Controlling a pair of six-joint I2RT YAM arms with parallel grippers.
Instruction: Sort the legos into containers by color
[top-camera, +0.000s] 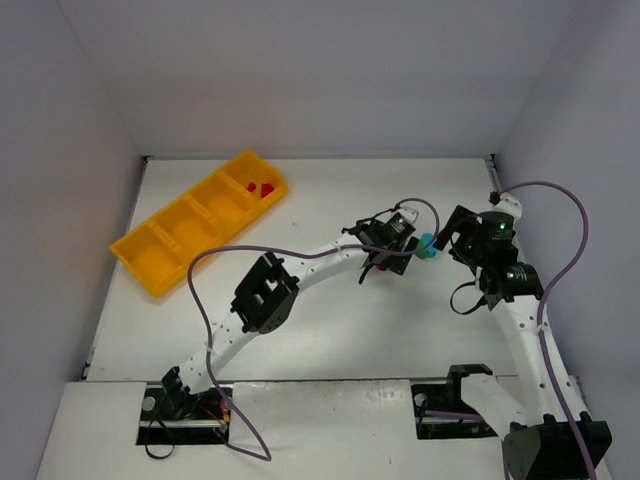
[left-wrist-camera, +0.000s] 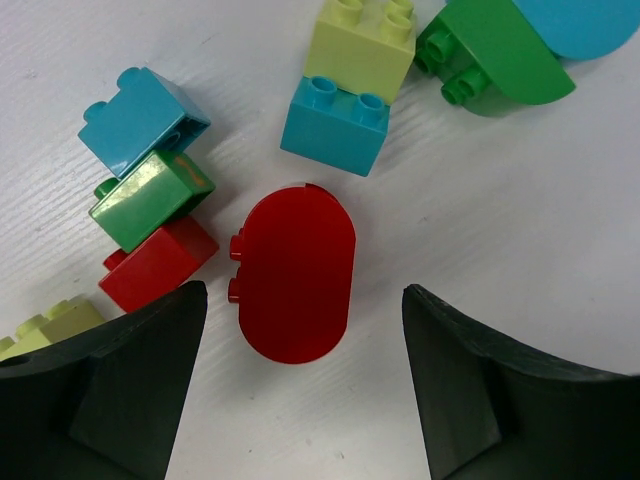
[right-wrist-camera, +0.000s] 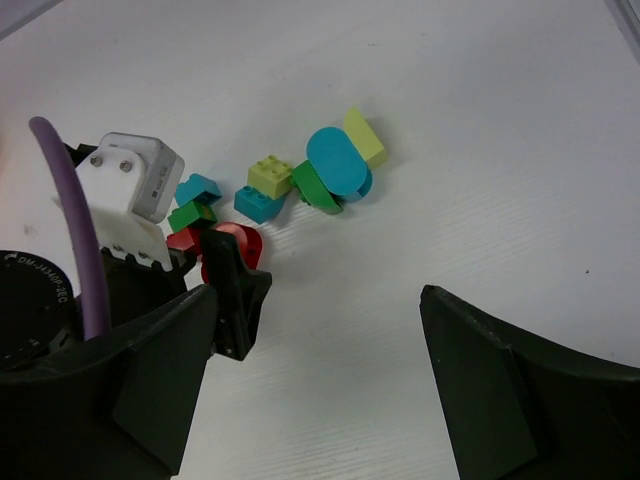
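Note:
A red rounded lego (left-wrist-camera: 296, 272) lies flat on the white table just ahead of my left gripper (left-wrist-camera: 305, 390), which is open and straddles its near end without touching it. Around it lie other legos: a blue brick (left-wrist-camera: 140, 120), a green one (left-wrist-camera: 150, 198), a small red one (left-wrist-camera: 158, 262), a yellow-green brick (left-wrist-camera: 362, 45) against a blue one (left-wrist-camera: 333, 125), and a green rounded piece (left-wrist-camera: 495, 60). My right gripper (right-wrist-camera: 315, 390) hangs open and empty, short of the same pile (right-wrist-camera: 270, 190). The yellow-orange containers (top-camera: 190, 228) sit at the far left, with red legos (top-camera: 262, 188) in the far-right compartment.
The left wrist is over the pile, the right one off to its right, and the left gripper's finger (right-wrist-camera: 232, 290) shows beside the red lego in the right wrist view. A purple cable (top-camera: 200, 290) loops over the left arm. White walls enclose the table on three sides.

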